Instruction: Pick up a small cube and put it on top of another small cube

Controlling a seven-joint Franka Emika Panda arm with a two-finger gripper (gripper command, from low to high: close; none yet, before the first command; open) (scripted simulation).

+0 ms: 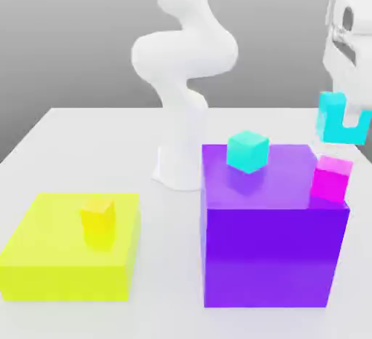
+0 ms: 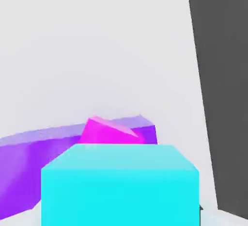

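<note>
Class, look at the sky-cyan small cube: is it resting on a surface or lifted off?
Lifted. In the exterior view the sky-cyan small cube hangs in the gripper, in the air above the magenta small cube on the purple block.

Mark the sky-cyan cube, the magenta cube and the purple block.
sky-cyan cube (image 1: 332, 116): exterior view, its left face.
magenta cube (image 1: 331, 180): exterior view, its front face.
purple block (image 1: 272, 254): exterior view, its front face.

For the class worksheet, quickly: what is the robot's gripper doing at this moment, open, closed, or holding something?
Gripper: closed on the small cube, held in the air above the magenta small cube.
</note>
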